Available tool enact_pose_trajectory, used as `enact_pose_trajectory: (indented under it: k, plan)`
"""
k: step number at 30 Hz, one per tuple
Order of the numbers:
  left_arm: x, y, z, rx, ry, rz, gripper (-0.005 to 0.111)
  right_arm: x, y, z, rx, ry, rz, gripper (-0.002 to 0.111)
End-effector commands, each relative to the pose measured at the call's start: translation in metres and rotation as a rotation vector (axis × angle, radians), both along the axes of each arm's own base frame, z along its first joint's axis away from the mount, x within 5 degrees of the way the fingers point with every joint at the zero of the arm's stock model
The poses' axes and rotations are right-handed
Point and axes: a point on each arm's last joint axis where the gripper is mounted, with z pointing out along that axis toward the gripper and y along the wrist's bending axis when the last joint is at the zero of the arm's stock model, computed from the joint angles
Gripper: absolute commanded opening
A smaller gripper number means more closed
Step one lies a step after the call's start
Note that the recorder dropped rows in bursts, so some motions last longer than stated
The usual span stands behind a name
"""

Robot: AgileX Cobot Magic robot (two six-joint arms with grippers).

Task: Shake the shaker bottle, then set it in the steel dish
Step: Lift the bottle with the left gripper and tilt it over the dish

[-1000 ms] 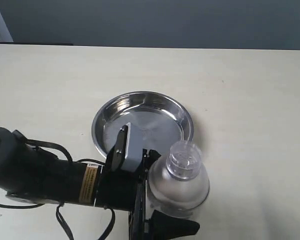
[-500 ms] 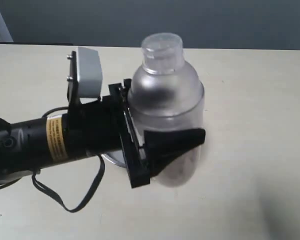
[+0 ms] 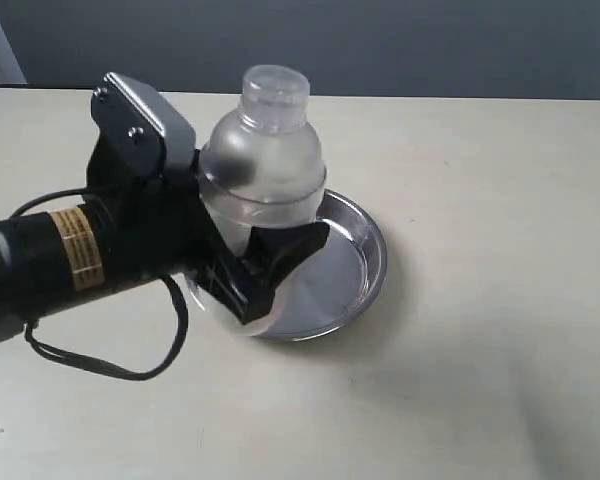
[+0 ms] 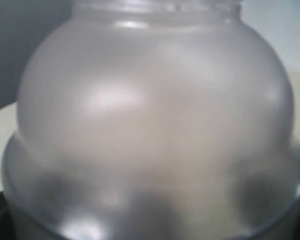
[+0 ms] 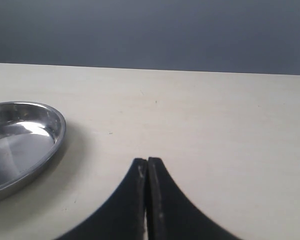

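Observation:
The shaker bottle (image 3: 263, 160) is held upright in the air over the left part of the steel dish (image 3: 355, 265), its frosted shoulder and round cap showing. My left gripper (image 3: 265, 262) is shut on the bottle's lower body, and one black finger crosses its front. The granules are hidden behind that finger. The left wrist view is filled by the bottle's frosted dome (image 4: 155, 115). My right gripper (image 5: 147, 165) is shut with nothing in it, well above bare table to the right of the dish (image 5: 25, 140). It does not show in the exterior view.
The pale tabletop (image 3: 480, 180) spreads around the dish, and a dark wall runs along its far edge. My left arm's black body and cable (image 3: 70, 260) lie over the table's left side.
My left gripper first swung the bottle up from low at the front, then moved it left. It now hangs over the dish's left part.

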Motion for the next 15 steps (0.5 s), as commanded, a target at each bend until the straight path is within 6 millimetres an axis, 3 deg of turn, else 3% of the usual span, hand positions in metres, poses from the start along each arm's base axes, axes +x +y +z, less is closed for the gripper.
enact_pose_trajectory:
  k: [1,5,7,9,11,15]
  plan:
    - [0.002,0.001,0.048,-0.105,-0.176,0.023,0.0,0.0,0.0,0.001,0.001,-0.012,0.003,-0.001]
    - [0.012,0.001,0.027,0.005,-0.09,0.077,0.0,0.0,0.0,0.001,0.001,-0.012,0.003,-0.001]
    - [0.009,-0.003,0.042,-0.012,-0.186,0.029,0.0,0.0,0.0,0.001,0.001,-0.012,0.003,-0.001]
    - [0.006,-0.003,0.072,-0.091,-0.283,0.022,0.0,0.0,0.0,0.001,0.001,-0.012,0.003,-0.001]
    - [0.008,0.0,0.082,-0.101,-0.282,0.059,0.0,0.0,0.0,0.001,0.001,-0.012,0.003,-0.001]
    - [0.026,0.001,0.019,0.102,-0.021,0.139,0.0,0.0,0.0,0.001,0.001,-0.012,0.003,-0.001]
